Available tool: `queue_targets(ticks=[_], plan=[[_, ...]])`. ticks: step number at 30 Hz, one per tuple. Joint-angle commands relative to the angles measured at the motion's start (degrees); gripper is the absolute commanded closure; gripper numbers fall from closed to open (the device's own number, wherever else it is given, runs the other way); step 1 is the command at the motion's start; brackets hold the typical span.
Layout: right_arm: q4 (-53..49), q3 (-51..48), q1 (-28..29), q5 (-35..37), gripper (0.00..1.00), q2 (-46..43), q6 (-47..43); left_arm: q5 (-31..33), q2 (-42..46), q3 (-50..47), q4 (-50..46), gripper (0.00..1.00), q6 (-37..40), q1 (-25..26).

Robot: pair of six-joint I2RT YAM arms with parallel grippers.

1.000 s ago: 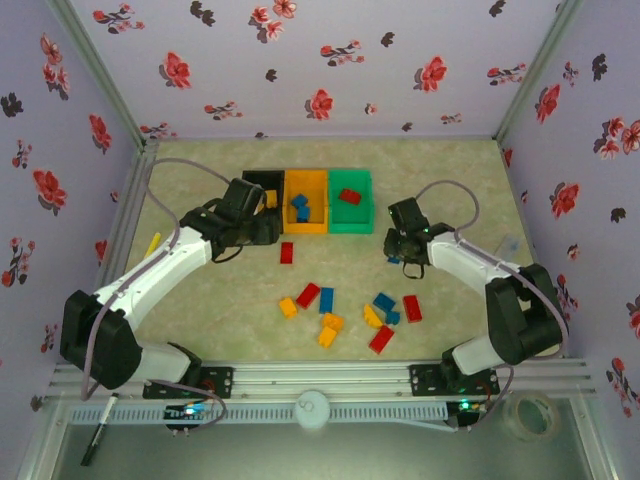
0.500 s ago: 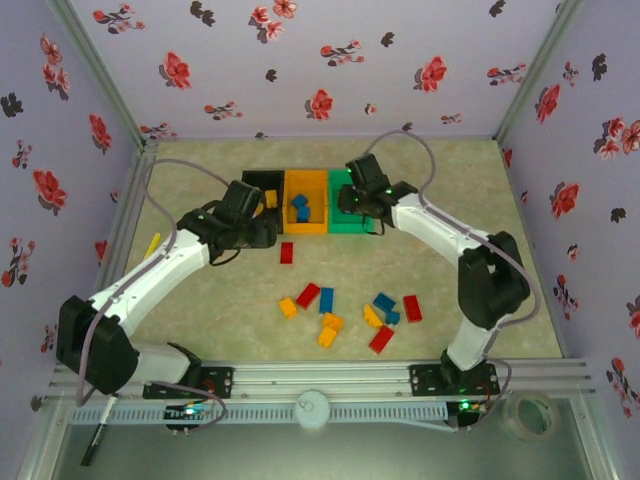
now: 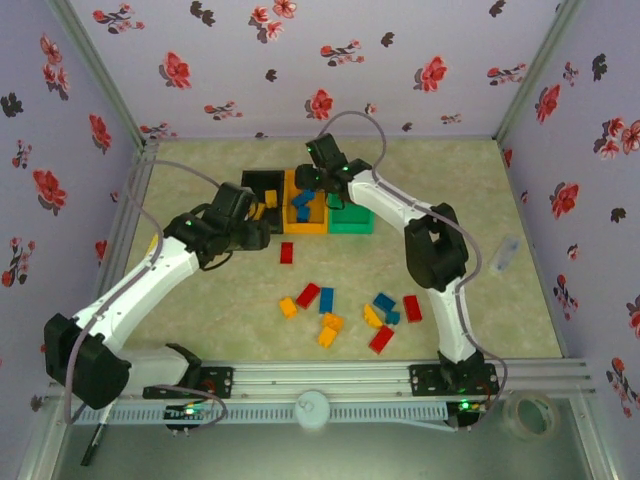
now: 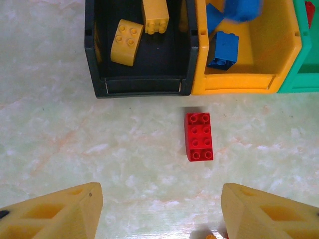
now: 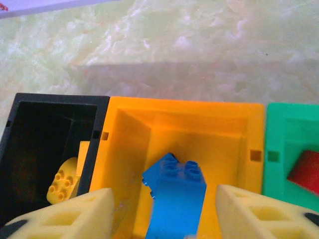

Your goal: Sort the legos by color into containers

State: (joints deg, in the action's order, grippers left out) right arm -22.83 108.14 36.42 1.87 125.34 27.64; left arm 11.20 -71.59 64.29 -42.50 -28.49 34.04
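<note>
Blue lego [image 5: 174, 199] between spread right fingers [image 5: 65, 214], over orange container [image 5: 184, 107]

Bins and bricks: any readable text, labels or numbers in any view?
No readable text.
The black bin, orange bin and green bin carry no labels or markings.
Studs on the red brick show no legible embossing; too small to tell.
</note>
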Motion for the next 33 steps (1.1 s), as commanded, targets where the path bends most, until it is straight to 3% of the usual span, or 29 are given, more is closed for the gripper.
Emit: queue_targets(ticks=[1, 19, 33], plan=[[-3.0, 2.1, 0.3, -0.8, 0.4, -0.6, -1.9, 1.4, 1.2, -0.2, -1.4, 0.35, -1.5, 0.4], [3.4, -26.4, 1.2, 1.0, 0.38, -26.6, -3.1, 1.4, -2.7, -4.6, 4.8, 0.35, -4.8, 2.5], [1.1, -37.0, 1.1, 4.5, 0.34, -40.9, -5.0, 3.2, -13.3, -6.7, 13.1, 0.35, -9.6, 6.2]])
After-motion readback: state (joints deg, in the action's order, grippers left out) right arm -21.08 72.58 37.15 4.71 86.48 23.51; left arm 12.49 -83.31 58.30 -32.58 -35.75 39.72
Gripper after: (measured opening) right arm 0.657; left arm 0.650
